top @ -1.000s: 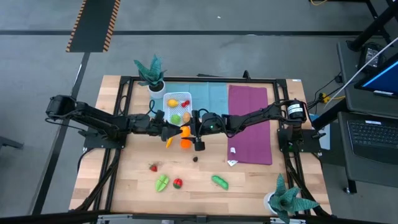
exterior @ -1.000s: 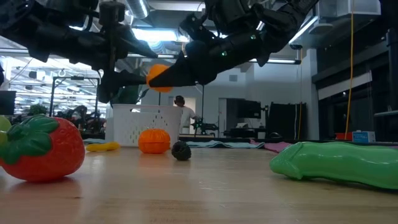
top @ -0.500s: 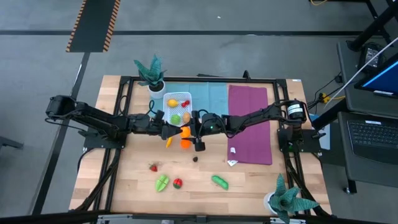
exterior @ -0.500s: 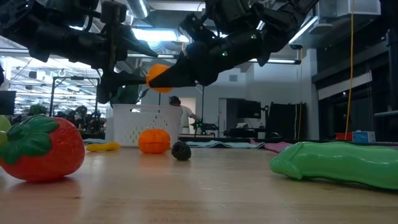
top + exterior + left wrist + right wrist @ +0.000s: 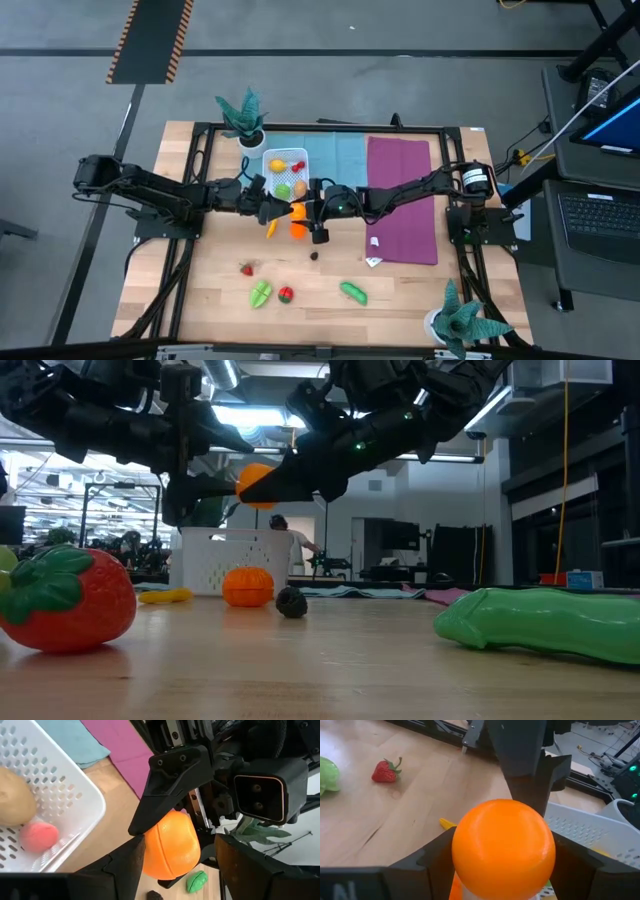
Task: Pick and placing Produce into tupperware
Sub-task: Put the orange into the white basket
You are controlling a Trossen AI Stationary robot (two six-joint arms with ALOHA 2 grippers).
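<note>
An orange ball of produce [image 5: 297, 211] hangs in the air just near of the white tupperware [image 5: 286, 172], which holds yellow, red, green and tan pieces. My left gripper [image 5: 175, 865] reaches it from the table's left and my right gripper [image 5: 502, 865] from the right, only the right one shut on it. On the table lie a second orange piece [image 5: 298, 229], a yellow piece [image 5: 271, 228], a dark piece [image 5: 314, 254], a strawberry [image 5: 246, 268], a green leafy piece [image 5: 260, 293], a red piece [image 5: 286, 293] and a green cucumber [image 5: 353, 291]. My left gripper has the orange ball between its two fingers, coming nearly level from the table's left. One finger [image 5: 131, 860] lies against the ball's side [image 5: 150, 855]; the other finger's contact is partly hidden by the right gripper. The ball is clear of the table. My right gripper pinches the ball between its two fingers [image 5: 437, 857], which flank its two opposite sides [image 5: 462, 850]. It comes from the table's right, slanting slightly down. In the left wrist view one of its fingers [image 5: 170, 785] lies over the ball's top. The ball hangs above the table.
A teal cloth [image 5: 330, 155] lies at the far middle of the wooden table, with a purple cloth to its right. Potted plants stand at the far left [image 5: 243, 118] and near right [image 5: 462, 320]. A small white tag [image 5: 374, 262] lies at the purple cloth's near edge.
</note>
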